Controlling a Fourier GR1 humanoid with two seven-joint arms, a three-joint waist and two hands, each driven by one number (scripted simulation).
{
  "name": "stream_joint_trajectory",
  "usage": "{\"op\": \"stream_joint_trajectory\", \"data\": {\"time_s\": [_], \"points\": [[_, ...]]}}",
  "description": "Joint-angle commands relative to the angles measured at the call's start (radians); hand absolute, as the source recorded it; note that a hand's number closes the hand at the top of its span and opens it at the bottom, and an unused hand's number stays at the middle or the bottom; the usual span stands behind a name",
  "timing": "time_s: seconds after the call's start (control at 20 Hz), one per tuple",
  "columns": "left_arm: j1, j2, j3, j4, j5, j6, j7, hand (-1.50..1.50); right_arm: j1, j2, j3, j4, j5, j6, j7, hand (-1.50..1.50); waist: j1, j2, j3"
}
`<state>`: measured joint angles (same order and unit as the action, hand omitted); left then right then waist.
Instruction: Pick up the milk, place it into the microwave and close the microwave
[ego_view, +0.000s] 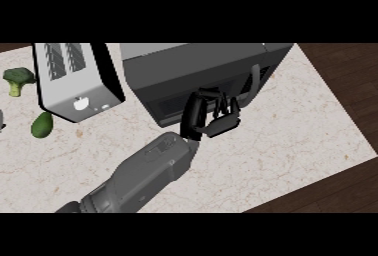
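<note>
1. Head view: the left hand (214, 122) is up at the front of the dark grey boxy microwave (196, 65), its black fingers bent towards the thumb, resting against the door.
2. The door looks shut. The milk is out of sight, so I can't say where it is.
3. Off to the left on the pale marble counter (295, 130) are a silver toaster (70, 95), a green broccoli floret (18, 77) and a green oval fruit (42, 124).

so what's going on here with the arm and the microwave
The robot's left hand, black on a grey forearm, is up against the front of the dark grey box microwave on the pale marble counter. Its door looks shut or nearly so. No milk shows. A silver toaster and green broccoli lie to the left.
</note>
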<state>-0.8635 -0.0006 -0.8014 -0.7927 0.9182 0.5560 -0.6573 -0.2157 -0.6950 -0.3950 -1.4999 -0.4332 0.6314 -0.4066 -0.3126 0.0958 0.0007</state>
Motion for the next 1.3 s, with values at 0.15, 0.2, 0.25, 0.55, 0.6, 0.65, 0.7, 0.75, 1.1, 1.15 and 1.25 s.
{"op": "stream_joint_trajectory", "data": {"time_s": [0.15,0.2,0.25,0.55,0.6,0.65,0.7,0.75,1.1,1.15,1.25], "points": [[-0.096,0.001,0.049,0.079,0.035,-0.014,-0.003,1.50,-0.035,-0.046,-0.024,0.029,0.019,0.002,-0.009,-1.50,0.001,0.020,0.000],[-0.092,0.001,0.050,0.084,0.036,-0.007,-0.015,1.50,-0.025,-0.053,-0.031,0.037,0.018,0.010,-0.011,-1.50,-0.009,0.019,0.001],[-0.091,0.001,0.038,0.082,0.038,-0.011,-0.017,1.50,-0.035,-0.059,-0.032,0.041,0.022,0.008,-0.011,-1.50,-0.003,0.017,0.001],[-0.102,0.001,0.047,0.088,0.068,-0.007,-0.033,1.50,-0.037,-0.064,-0.037,0.089,-0.004,0.030,-0.009,-1.50,0.002,0.020,0.003],[-0.102,0.001,0.031,0.080,0.073,-0.007,-0.033,1.50,-0.053,-0.063,-0.034,0.096,-0.019,0.034,-0.005,-1.50,0.004,0.022,0.003],[-0.103,0.001,0.023,0.079,0.071,-0.013,-0.038,1.50,-0.059,-0.059,-0.029,0.103,-0.023,0.038,-0.004,-1.50,0.008,0.028,0.003],[-0.103,0.001,0.022,0.086,0.075,-0.002,-0.040,1.50,-0.057,-0.062,-0.032,0.110,-0.033,0.043,0.001,-1.50,0.001,0.022,0.003],[-0.104,0.001,0.019,0.092,0.076,-0.010,-0.042,1.50,-0.061,-0.065,-0.034,0.117,-0.035,0.048,-0.004,-1.50,0.011,0.021,0.004],[-0.124,0.001,0.008,0.084,0.109,-0.020,-0.049,1.50,-0.092,-0.081,-0.046,0.174,-0.068,0.058,0.008,-1.50,0.018,0.029,0.005],[-0.113,0.001,0.002,0.099,0.106,-0.016,-0.064,1.50,-0.087,-0.076,-0.042,0.178,-0.075,0.064,0.013,-1.50,0.019,0.026,0.004],[-0.118,0.001,0.000,0.096,0.115,-0.011,-0.070,1.50,-0.099,-0.083,-0.045,0.186,-0.083,0.070,0.012,-1.50,0.017,0.025,0.004]]}}
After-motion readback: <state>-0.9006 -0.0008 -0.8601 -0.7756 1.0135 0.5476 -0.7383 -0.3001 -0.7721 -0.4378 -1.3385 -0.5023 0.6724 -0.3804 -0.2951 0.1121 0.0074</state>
